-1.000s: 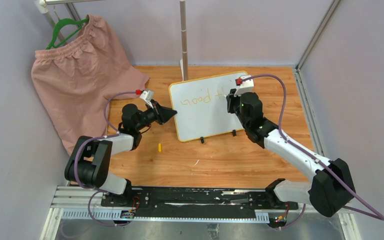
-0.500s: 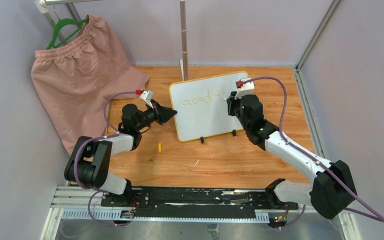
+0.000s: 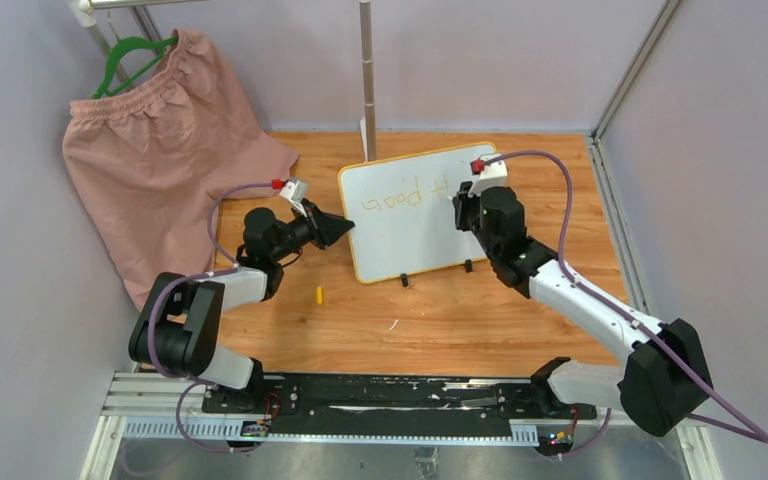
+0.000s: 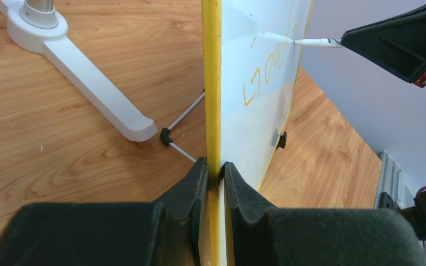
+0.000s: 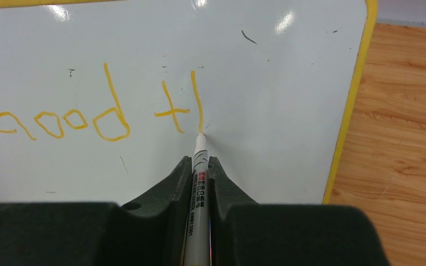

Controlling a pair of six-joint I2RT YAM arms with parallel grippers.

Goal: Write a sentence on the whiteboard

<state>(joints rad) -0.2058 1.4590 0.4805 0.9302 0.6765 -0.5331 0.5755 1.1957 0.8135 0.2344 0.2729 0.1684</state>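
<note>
While the left fingers (image 4: 191,191) pinched the whiteboard (image 4: 255,122) by its edge, the right fingers (image 5: 169,194) gripped the marker (image 5: 198,183), its tip touching the last stroke of the sentence (image 5: 111,113).

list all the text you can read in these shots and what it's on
"Good t" plus one upright stroke: the sentence, yellow-orange, on the whiteboard.
Marker barrel: red label and small black print, too small to read.
Nothing else carries readable text.
</note>
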